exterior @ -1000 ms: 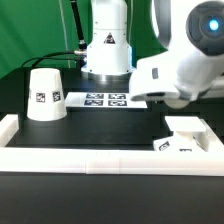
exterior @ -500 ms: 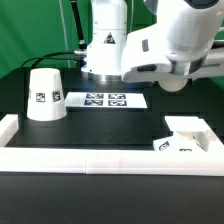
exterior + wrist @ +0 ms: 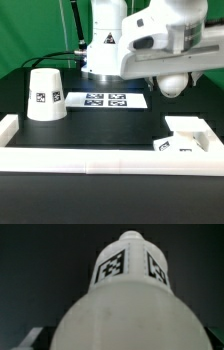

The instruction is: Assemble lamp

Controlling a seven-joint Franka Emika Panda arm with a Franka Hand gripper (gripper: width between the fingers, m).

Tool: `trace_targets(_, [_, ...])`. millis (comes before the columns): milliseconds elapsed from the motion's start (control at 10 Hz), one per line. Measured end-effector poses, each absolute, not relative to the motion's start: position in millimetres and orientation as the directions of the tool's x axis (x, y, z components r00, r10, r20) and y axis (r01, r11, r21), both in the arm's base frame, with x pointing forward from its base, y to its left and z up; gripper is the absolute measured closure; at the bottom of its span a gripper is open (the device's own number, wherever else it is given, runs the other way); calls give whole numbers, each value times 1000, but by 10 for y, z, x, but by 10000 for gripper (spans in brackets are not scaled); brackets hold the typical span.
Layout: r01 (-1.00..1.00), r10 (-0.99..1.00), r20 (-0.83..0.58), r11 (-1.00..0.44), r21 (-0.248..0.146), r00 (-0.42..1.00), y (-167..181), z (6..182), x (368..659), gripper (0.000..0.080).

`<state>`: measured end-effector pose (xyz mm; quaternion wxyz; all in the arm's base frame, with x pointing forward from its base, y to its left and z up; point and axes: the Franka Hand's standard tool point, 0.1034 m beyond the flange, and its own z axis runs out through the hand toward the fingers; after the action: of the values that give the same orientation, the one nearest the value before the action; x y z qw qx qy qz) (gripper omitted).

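Observation:
My gripper (image 3: 168, 72) is shut on the white bulb (image 3: 172, 85) and holds it in the air, above and behind the base. The bulb's round head hangs below the hand. In the wrist view the bulb (image 3: 125, 286) fills the frame, its tagged stem pointing away, and the gripper (image 3: 120, 341) has a dark finger at each side of the head. The flat square base (image 3: 186, 138) lies on the table at the exterior view's right. The cone shade (image 3: 44, 95) stands at the exterior view's left.
The marker board (image 3: 105, 99) lies in front of the robot's pedestal (image 3: 106, 50). Long white rails (image 3: 100, 160) run along the front of the table, with a short end piece at the exterior view's left (image 3: 8, 128).
The arm has risen and swung toward the exterior view's left, carrying the bulb up and away from the base. The shade and base have not moved.

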<state>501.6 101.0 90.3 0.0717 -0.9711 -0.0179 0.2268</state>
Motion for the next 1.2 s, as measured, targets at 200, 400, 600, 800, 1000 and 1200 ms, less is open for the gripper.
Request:
trace_targets(200, [13,64,-344,-989,-148,937,989,1047,5179,220])
trace_targets(400, [21,44,-165,-990,-138,985,993,1098,5363,220])
trace_targets(600, [23,26,-25,-992,-123,999,957,1075,5370,220])
trace_targets(800, [86,76,93,-991,-104,993,876,1127,5426,220])
trace_targets(1000, [165,153,129,-982,-92,980,832,1259,5509,220])
trace_targets(1200, [226,214,133,-971,-82,968,872,1304,5554,220])
